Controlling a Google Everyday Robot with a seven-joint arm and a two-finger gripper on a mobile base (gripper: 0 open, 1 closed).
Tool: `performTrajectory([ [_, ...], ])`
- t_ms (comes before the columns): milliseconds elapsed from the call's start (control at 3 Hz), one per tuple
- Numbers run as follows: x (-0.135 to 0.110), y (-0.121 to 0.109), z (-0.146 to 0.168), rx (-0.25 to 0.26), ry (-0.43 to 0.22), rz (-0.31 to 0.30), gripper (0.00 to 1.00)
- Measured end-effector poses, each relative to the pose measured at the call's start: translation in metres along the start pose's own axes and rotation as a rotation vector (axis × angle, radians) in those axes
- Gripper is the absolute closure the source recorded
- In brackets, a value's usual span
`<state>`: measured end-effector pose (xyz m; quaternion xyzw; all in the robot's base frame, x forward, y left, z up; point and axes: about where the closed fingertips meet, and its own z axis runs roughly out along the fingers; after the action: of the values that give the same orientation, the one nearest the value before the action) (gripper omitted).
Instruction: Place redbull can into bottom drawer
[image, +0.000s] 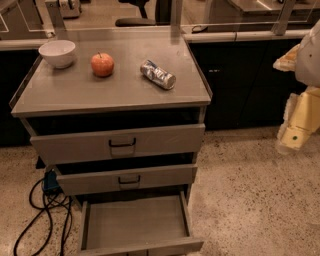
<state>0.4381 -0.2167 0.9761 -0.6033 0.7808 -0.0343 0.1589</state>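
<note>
The redbull can (158, 74) lies on its side on the grey cabinet top (115, 90), right of centre. The bottom drawer (135, 222) is pulled out wide, showing a plain flat bottom with nothing in it. The two drawers above it, with dark handles, stand slightly out. My gripper (292, 135) is at the far right edge of the view, well to the right of the cabinet and higher than its top, holding nothing that I can see.
A red apple (102, 64) and a white bowl (57, 53) sit on the cabinet top left of the can. Black cables (45, 210) lie on the floor at the cabinet's left. Dark counters stand behind. Speckled floor spreads to the right.
</note>
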Motion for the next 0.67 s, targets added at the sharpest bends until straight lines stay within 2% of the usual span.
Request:
performTrajectory([
  [333,0.0,0.0,0.0,0.0,0.0,0.0,0.0],
  [667,-0.01,-0.013,0.006,0.005,-0.011,-0.025,0.0],
])
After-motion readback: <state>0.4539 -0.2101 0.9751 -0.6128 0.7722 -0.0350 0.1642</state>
